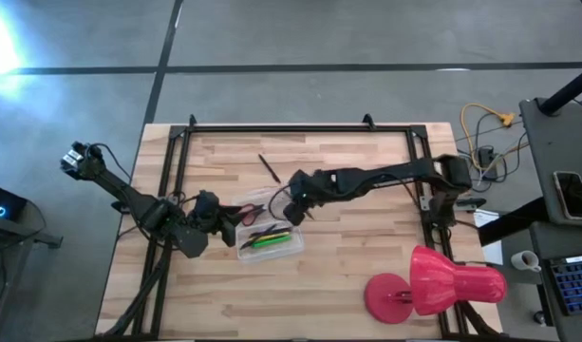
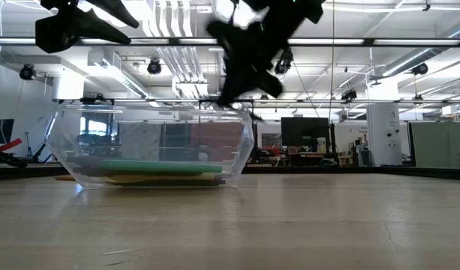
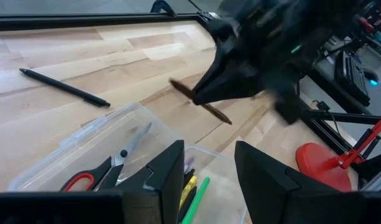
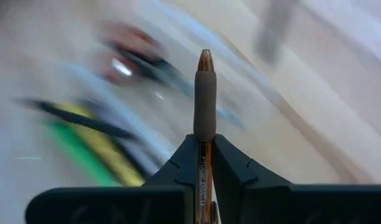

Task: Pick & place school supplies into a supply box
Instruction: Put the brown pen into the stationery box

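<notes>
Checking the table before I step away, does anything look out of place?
Only one black pen lies alone on the table, apart from the supply box. The right gripper holds a brown pen; nothing looks spilled or damaged.

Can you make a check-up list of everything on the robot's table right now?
Surface: wooden table, bare around the box.
Job's things: clear box holds scissors and green pen; black pen lies loose on the table.
Clutter: pink-red lamp upright on its base.
Hands: right hand shut on a brown pen near the box; left hand open at the box.
Cables: wires beyond the table's right edge.
Surroundings: grey floor, workshop room.
</notes>
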Robot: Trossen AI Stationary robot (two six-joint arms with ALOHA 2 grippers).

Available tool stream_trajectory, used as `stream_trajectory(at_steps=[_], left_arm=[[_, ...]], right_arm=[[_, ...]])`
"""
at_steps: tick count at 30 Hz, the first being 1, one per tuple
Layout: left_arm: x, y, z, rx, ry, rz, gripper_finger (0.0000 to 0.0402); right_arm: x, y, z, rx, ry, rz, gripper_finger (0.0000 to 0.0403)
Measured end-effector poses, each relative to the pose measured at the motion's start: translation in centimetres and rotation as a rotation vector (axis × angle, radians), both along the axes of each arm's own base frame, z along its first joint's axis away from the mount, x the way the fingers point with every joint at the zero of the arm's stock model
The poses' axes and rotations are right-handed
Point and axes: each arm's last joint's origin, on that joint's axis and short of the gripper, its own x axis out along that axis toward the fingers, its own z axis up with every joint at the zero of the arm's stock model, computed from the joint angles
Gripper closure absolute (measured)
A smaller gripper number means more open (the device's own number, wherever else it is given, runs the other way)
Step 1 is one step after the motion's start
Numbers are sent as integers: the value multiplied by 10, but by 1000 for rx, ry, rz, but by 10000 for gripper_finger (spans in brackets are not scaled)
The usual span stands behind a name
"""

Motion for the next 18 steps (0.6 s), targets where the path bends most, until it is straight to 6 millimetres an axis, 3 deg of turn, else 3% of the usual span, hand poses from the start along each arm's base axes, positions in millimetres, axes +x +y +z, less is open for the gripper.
stream_trajectory(at_steps=[3, 9, 15, 18], left_arm=[[0, 0, 1, 10, 4, -6, 275], [0, -3, 12, 61, 7, -47, 274], [0, -7, 38, 128, -12, -114, 275], [0, -8, 49, 153, -20, -130, 275]], right_arm=[[10, 1, 16, -22, -140, 101, 387], [37, 6, -2, 24, -128, 244, 387], [64, 22, -26, 51, -96, 421, 384], [74, 31, -27, 70, -116, 521, 382]])
